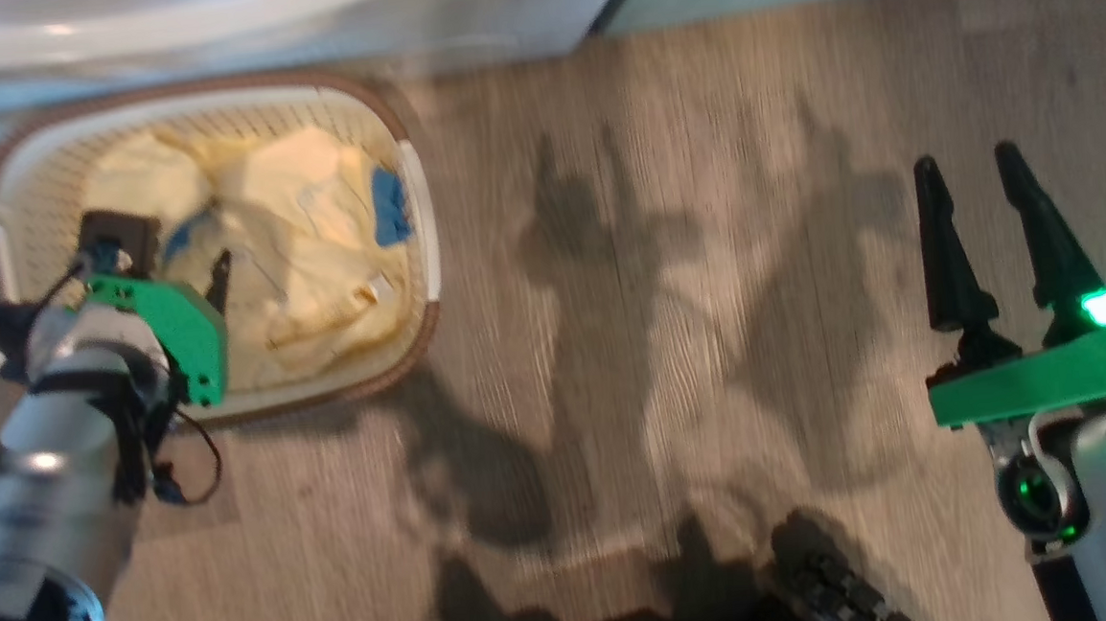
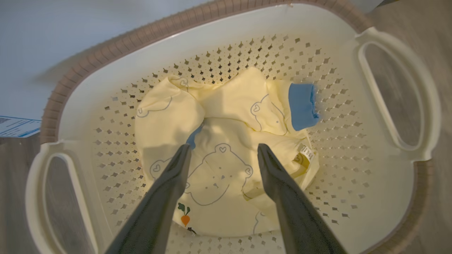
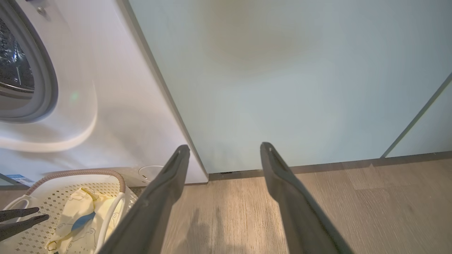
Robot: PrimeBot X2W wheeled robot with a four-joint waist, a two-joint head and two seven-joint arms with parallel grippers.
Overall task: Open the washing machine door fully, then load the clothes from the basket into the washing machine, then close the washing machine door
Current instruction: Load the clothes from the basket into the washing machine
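The cream basket with its brown rim stands on the floor against the white washing machine. Inside lie the pale yellow clothes with bear outlines and a blue cuff. My left gripper hangs open well above the clothes, holding nothing; in the head view one of its fingers shows over the basket. My right gripper stands open over bare floor, far right of the basket. The grey seal and steel drum show with nothing across them. The washing machine door is out of view.
Pale teal cabinets stand right of the washing machine, down to the wood floor. A blue sticker sits low on the machine's front beside the basket. Shadows of my arms fall on the floor between the grippers.
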